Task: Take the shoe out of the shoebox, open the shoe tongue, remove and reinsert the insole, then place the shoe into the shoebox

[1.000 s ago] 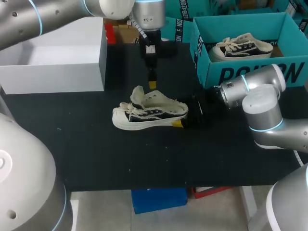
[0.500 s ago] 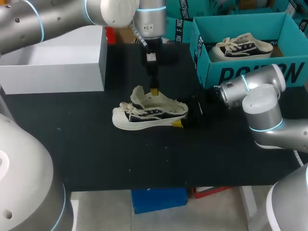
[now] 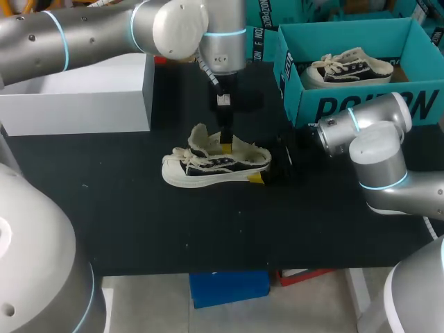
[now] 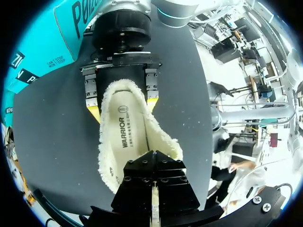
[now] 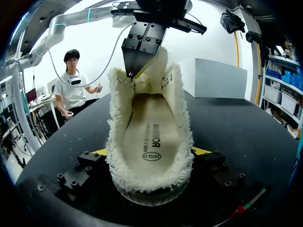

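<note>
- Shoe (image 3: 215,163) lies upright on its sole near the middle of the black desk (image 3: 139,222), toe toward the left arm's side, with its fleecy lining spread open.
- Its tongue (image 3: 200,135) stands up at the front, and the printed insole (image 5: 150,130) lies flat inside.
- The right end effector (image 4: 122,106) clamps the heel, one yellow-tipped finger pressed against each side of it.
- The left end effector (image 3: 225,147) hangs straight down into the shoe's opening, just behind the tongue, with its fingers drawn narrow, almost together.
- From where I stand the tips are sunk in the fleece, so it may be pinching lining or insole, and I cannot tell which.
- A teal shoebox (image 3: 347,104) sits open at the far right of the desk with a second shoe (image 3: 350,68) lying inside it.
- A white box (image 3: 83,90) stands at the far left, well apart from the shoe.
</note>
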